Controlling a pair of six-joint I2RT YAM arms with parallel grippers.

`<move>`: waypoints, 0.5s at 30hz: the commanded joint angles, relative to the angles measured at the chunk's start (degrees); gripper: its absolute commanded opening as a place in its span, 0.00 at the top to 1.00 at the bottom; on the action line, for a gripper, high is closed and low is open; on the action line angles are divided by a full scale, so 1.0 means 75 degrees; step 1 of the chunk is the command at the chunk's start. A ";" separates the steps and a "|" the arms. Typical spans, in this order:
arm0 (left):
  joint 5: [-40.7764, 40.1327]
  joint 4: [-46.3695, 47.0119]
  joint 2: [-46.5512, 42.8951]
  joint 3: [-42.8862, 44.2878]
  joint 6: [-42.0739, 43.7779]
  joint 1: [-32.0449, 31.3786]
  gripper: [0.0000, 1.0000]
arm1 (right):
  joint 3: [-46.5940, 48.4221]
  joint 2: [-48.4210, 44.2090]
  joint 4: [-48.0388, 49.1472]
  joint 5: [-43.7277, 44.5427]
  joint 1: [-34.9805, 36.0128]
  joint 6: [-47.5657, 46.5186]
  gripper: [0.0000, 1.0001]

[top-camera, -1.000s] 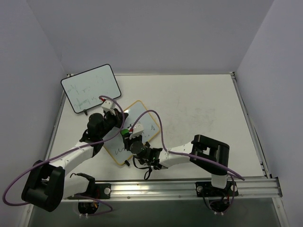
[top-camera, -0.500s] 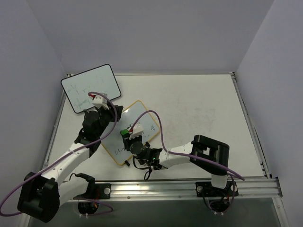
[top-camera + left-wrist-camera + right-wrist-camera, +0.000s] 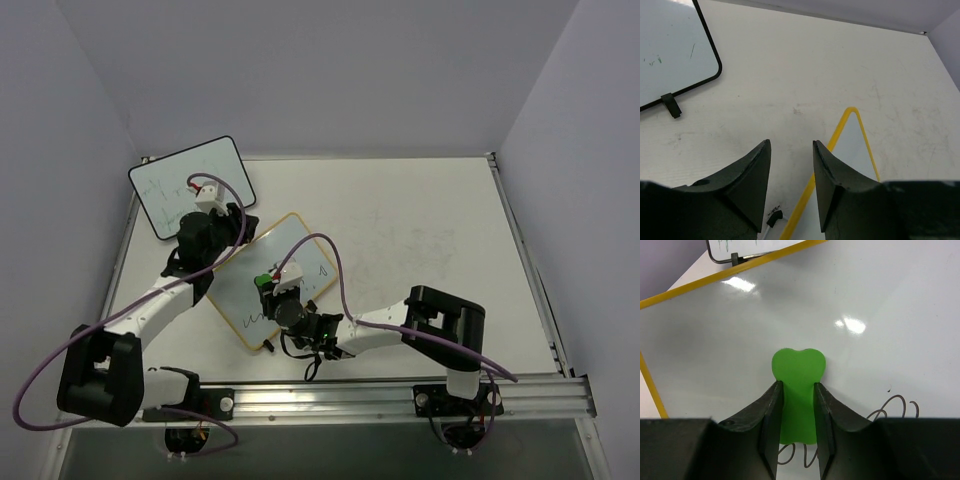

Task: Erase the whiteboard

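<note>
Whiteboard [image 3: 880, 295] lies under green eraser [image 3: 798, 366] pinched by right claw [image 3: 796, 387]; left claw [image 3: 790, 150] gapes empty. Unheld, it may slide, sparing scribbles [image 3: 890, 407].

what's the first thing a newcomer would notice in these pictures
The bright green heart-shaped eraser, pinched in the right gripper and set against the yellow-framed whiteboard at the near left of the table, stands out first. Dark scribbles lie beside it on the board. Next comes the black-framed whiteboard at the far left corner, with the open, empty left gripper over the table between the two boards.
</note>
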 commanded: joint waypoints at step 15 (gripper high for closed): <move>0.3751 0.2496 0.0882 -0.0610 -0.0666 0.1135 0.57 | -0.0156 0.0290 -0.1563 -0.0026 -0.0146 -0.0104 1.00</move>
